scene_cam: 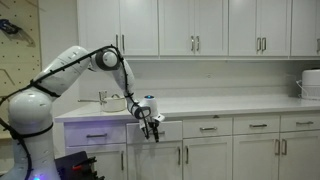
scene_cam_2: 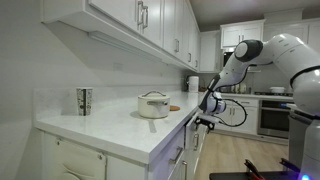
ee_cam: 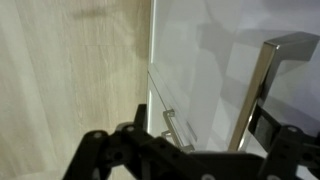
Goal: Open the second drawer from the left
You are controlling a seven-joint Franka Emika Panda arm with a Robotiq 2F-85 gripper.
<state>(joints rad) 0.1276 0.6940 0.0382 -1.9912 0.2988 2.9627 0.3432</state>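
The second drawer from the left [scene_cam: 170,128] is a shallow white drawer under the counter. Its silver bar handle [ee_cam: 255,95] shows close up in the wrist view. My gripper [scene_cam: 152,128] is right at the drawer front in both exterior views [scene_cam_2: 205,120] and hides only part of the handle there. In the wrist view my dark fingers [ee_cam: 190,138] are spread wide, with the handle between them, nearer the right-hand finger. The gripper looks open. I cannot tell whether the drawer is pulled out at all.
More drawers [scene_cam: 208,128] run along under the white counter [scene_cam: 230,104], with tall cabinet doors [scene_cam: 205,160] below. A pot [scene_cam_2: 153,104] and a cup [scene_cam_2: 84,100] stand on the counter. Further cabinet handles [ee_cam: 175,125] and wood floor [ee_cam: 60,90] show in the wrist view.
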